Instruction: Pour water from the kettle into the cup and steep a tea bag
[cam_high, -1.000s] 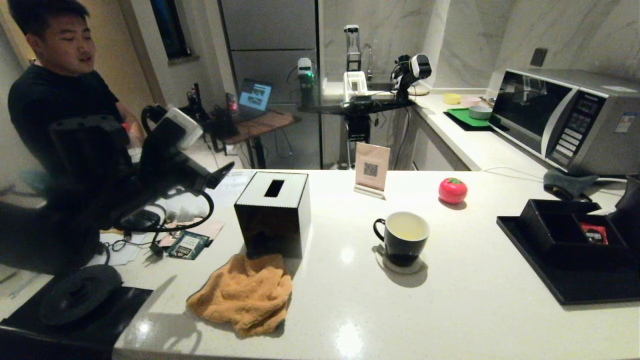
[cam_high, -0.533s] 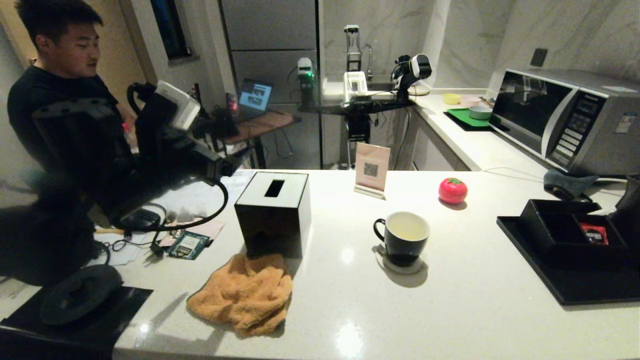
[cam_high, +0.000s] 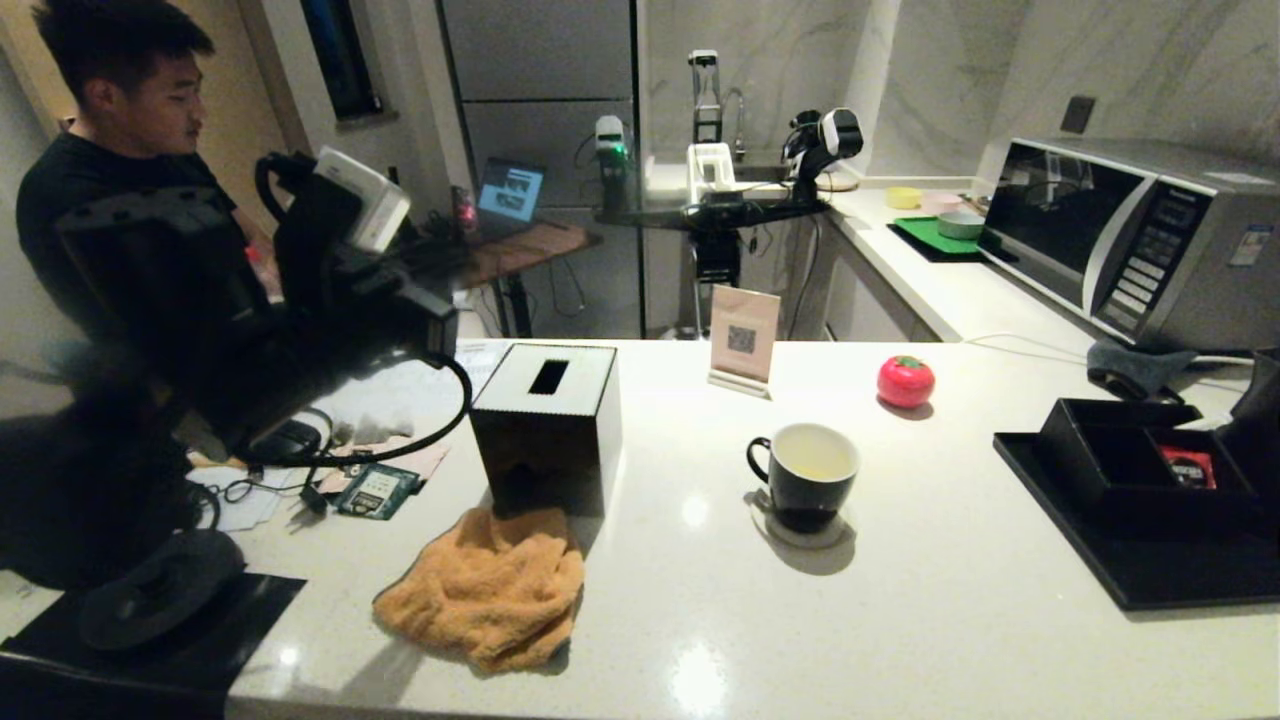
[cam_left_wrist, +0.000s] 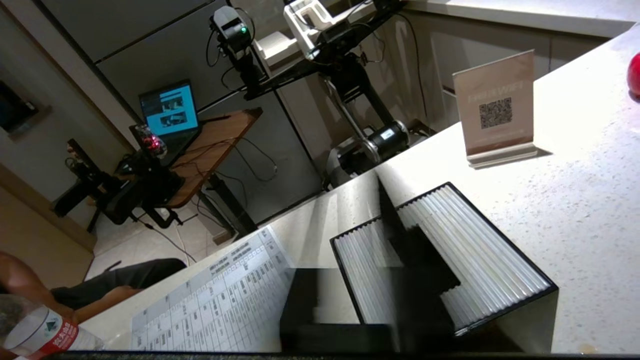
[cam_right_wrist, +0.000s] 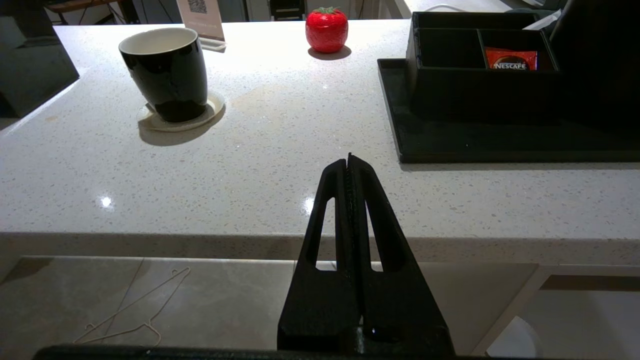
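The black cup (cam_high: 803, 475) (cam_right_wrist: 167, 72) stands on a pale coaster mid-counter, and a pale yellowish pool of water (cam_high: 812, 466) lies low in its white inside. My left gripper (cam_high: 436, 326) hangs shut in the air at the far left, above papers and left of the tissue box, with nothing visible in it. Below it a small pale pouch that fits the tea bag (cam_high: 386, 428) lies among clutter. My right gripper (cam_right_wrist: 348, 158) is shut and empty, parked in front of the counter's near edge. The kettle does not show for certain. A tall black body (cam_high: 1258, 405) cut by the right edge may be it.
A black tissue box (cam_high: 547, 425) stands over an orange cloth (cam_high: 490, 590). There is an empty round black base (cam_high: 160, 590) at the near left. A black tray (cam_high: 1130, 570) holds an organiser with a red sachet (cam_high: 1188, 466). Also here are a red tomato, a QR sign (cam_high: 743, 340), a microwave (cam_high: 1130, 235) and a person (cam_high: 110, 170).
My left arm has lifted and swung a little toward the tissue box. Its jaws have gone from wide open to shut. The cup and the right arm have not moved.
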